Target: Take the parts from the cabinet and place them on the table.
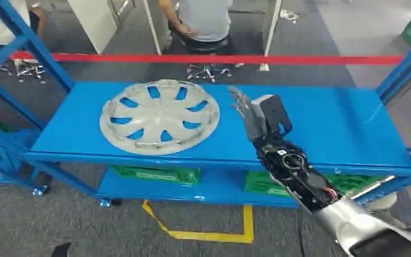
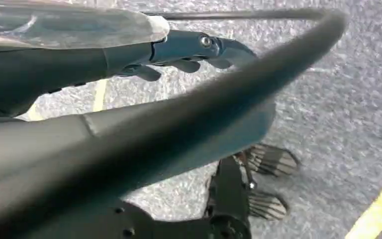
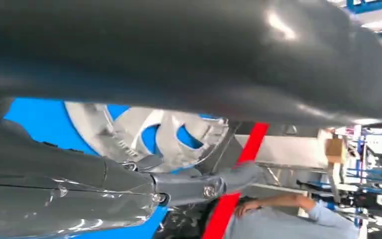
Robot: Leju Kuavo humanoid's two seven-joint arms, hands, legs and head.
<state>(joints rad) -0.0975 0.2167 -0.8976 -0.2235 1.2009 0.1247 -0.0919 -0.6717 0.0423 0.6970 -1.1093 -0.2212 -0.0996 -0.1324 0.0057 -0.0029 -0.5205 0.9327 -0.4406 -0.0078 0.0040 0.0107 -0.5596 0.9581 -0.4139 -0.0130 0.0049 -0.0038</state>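
Now my right hand (image 1: 257, 119) hangs over the blue shelf (image 1: 332, 128), fingers apart, holding nothing, near the silver wheel cover (image 1: 159, 116). My left hand (image 2: 179, 50) holds nothing too.

Bare shelf (image 1: 326, 123) beside hubcap (image 1: 159, 116)
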